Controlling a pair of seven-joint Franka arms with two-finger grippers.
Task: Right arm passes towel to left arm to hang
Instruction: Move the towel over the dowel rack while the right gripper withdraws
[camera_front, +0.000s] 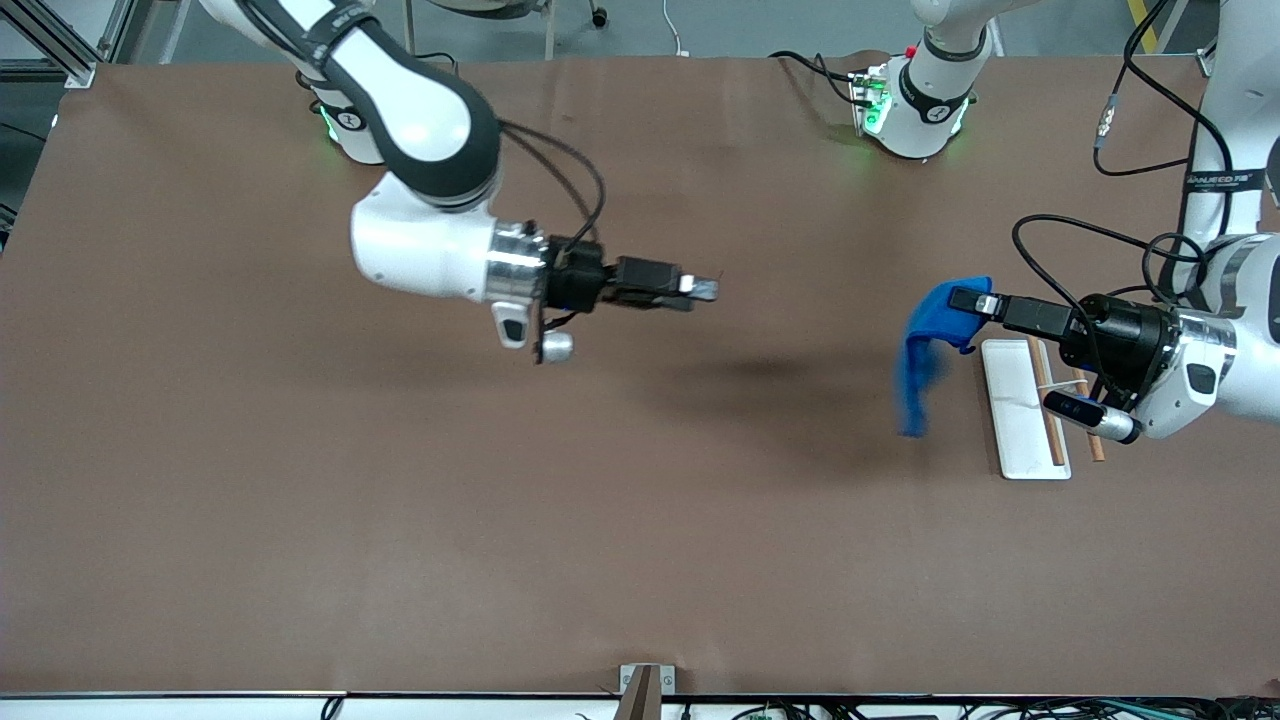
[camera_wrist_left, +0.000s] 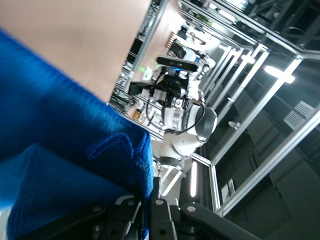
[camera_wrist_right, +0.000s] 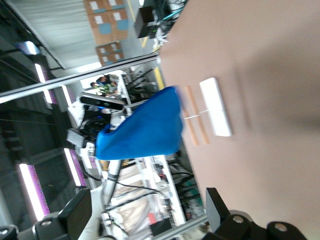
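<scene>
Above the brown surface, the left tool clamps the hanging towel beside the white rack; the right tool hovers mid-surface, fingers apart, empty.

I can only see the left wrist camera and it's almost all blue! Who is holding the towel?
Observer: The left hand is shut on the towel, which hangs down over the table.
Operator: Where's the place to hang it?
Observer: A white rack base with wooden rods lies on the table beside the hanging towel, toward the left arm's end.
Operator: What is the other hand doing?
Observer: The right hand holds nothing; it hovers over the middle of the table, fingers open in its own wrist camera.
</scene>
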